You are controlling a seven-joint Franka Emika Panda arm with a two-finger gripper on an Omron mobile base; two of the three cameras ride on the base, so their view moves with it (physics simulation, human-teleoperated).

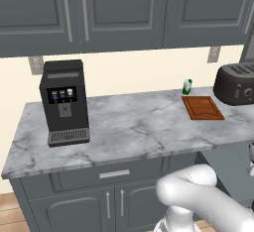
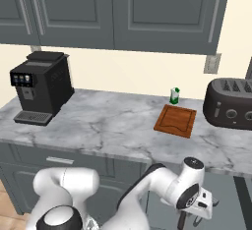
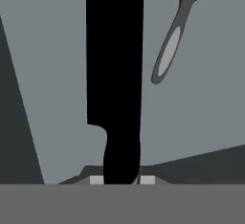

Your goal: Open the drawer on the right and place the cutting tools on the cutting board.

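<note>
**Gripping the knife in the drawer**

Clamping narrow on the black knife (image 3: pixel 115 74), gripper (image 3: pixel 122 180) reaching down into the grey drawer (image 3: pixel 57 74). Lying just beside, apart: the peeler (image 3: pixel 168 55). Sitting bare on the counter (image 1: pixel 129 122), the cutting board (image 1: pixel 202 108), near the toaster (image 1: pixel 235 84). Possibly lifting; hard telling.

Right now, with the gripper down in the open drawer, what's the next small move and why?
Probably lift straight up. In the hand view the gripper looks closed on the black knife at its handle, the peeler lies apart beside it in the drawer, and in the base views the cutting board sits bare on the counter above.
</note>
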